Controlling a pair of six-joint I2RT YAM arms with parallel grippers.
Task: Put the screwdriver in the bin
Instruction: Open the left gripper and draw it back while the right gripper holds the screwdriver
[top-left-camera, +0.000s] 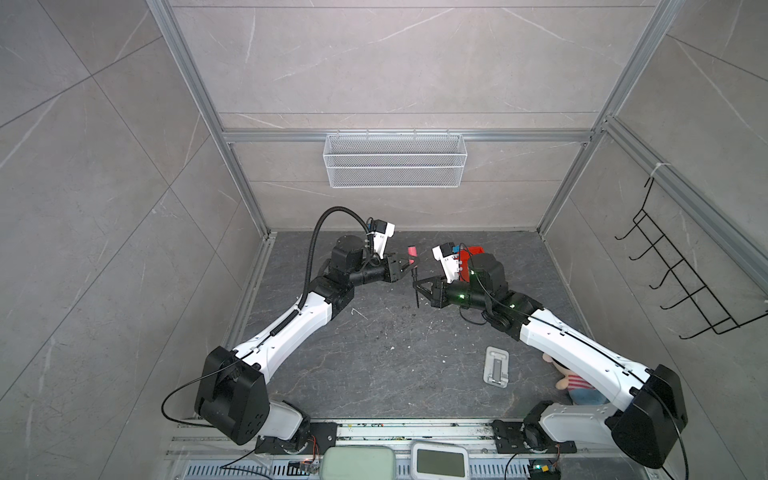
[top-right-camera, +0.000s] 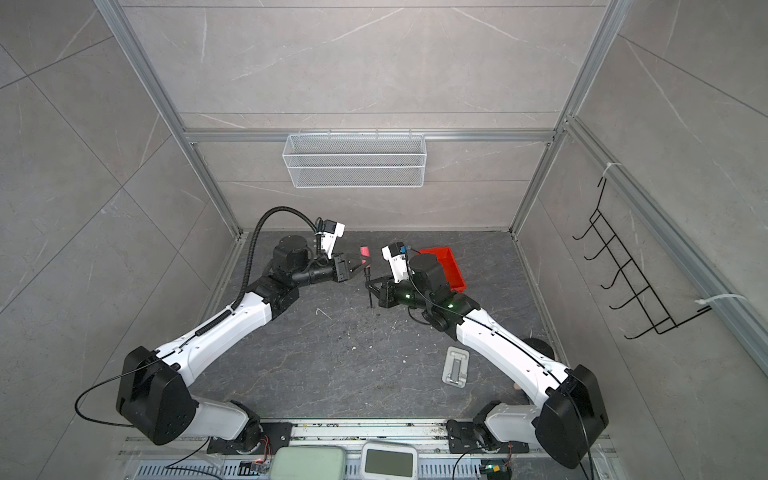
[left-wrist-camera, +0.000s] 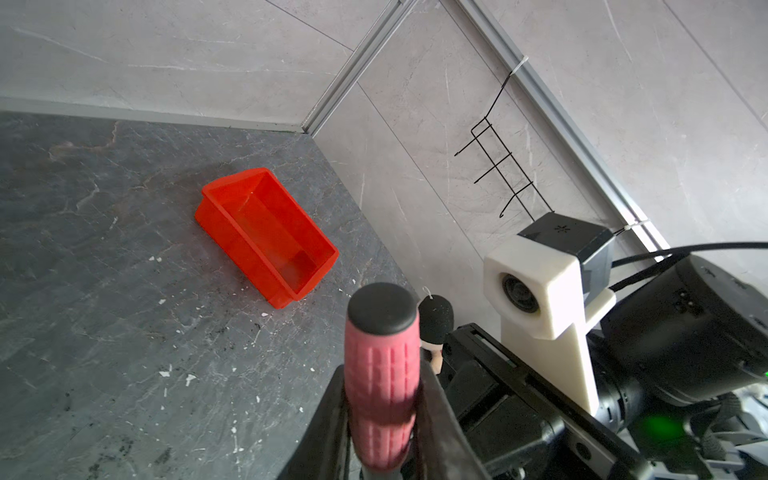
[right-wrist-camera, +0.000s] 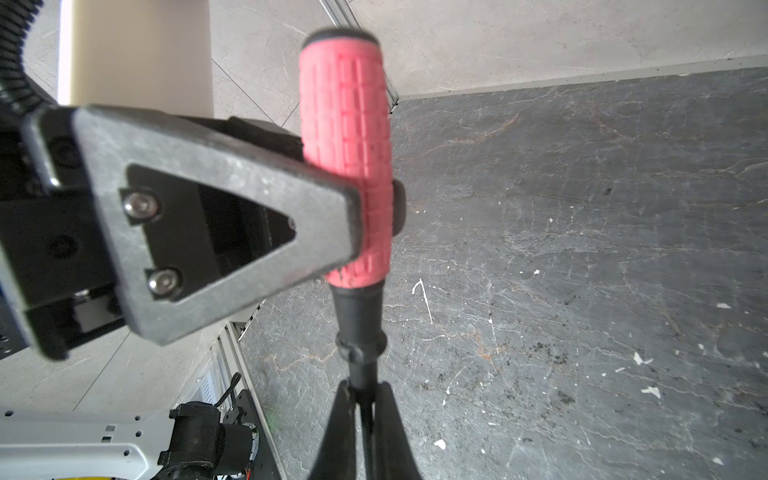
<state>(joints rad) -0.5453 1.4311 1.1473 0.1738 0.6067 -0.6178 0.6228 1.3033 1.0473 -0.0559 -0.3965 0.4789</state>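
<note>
Bin (left-wrist-camera: 270, 232) lies empty at two o'clock on the table (top-left-camera: 374, 353), so nothing is delivered yet. Near the centre, the left gripper (top-left-camera: 409, 266) clamps the pink handle and the right gripper (right-wrist-camera: 365, 399) is pinched on the thin shaft below. The screwdriver (right-wrist-camera: 347, 166) stands upright between them, at nine o'clock from the bin. What likely remains is for the left to let go and the right to carry and drop it. The left wrist view shows the bin's bare inside, half hidden behind the right arm (top-left-camera: 582, 357) in a top view. The right wrist view shows the shaft grip.

Tally of things
One screwdriver (top-left-camera: 412, 251), one red bin (left-wrist-camera: 232, 243), one white mesh basket (top-left-camera: 395, 160), one black hook rack (top-left-camera: 681, 274), one grey stand (top-left-camera: 496, 368), one plush doll (top-left-camera: 575, 382), two hands: left hand (top-left-camera: 409, 263), right hand (top-left-camera: 415, 286).
</note>
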